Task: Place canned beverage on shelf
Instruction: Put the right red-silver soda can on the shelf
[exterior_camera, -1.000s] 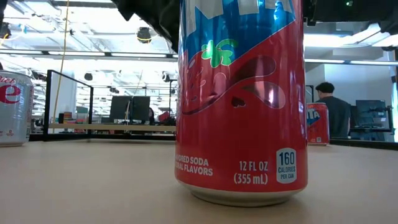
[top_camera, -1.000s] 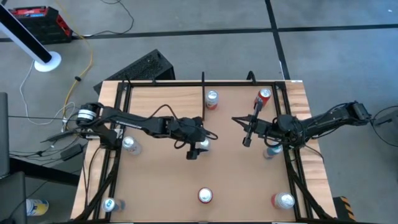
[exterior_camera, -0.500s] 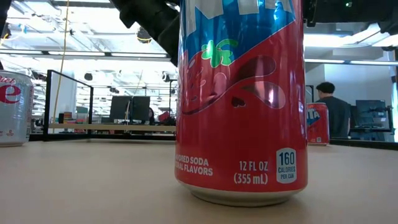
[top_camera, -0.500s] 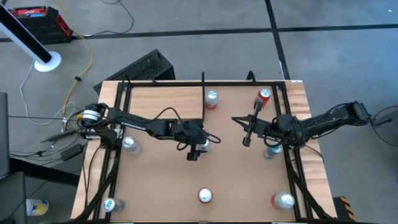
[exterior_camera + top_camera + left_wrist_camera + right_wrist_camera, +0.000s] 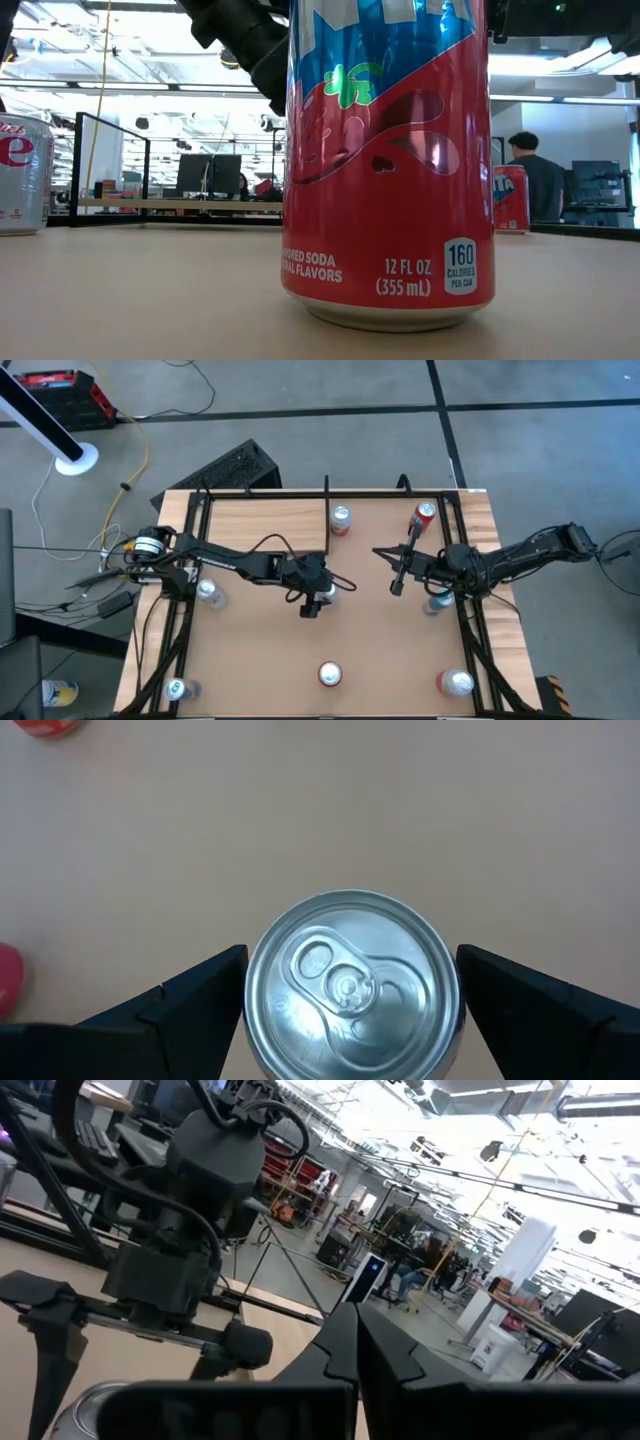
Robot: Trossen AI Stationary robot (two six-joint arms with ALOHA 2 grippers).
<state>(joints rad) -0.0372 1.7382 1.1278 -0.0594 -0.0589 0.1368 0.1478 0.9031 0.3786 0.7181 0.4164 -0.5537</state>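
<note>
My left pincer [image 5: 350,995] hangs spread around a silver-topped can [image 5: 351,984] at the counter's [image 5: 260,660] centre, not yet gripping, so lifting it to the shelf remains, while my right pincer [image 5: 398,570], closed, waits toward three o'clock.

You see right gripper's [image 5: 350,1370] dark fingers pressed together in foreground. Beyond them, left arm [image 5: 190,1210] hangs over tan table [image 5: 40,1360], its gripper straddling silver can top [image 5: 90,1405]. Workshop room behind, person [image 5: 410,1277] seated far off.
</note>
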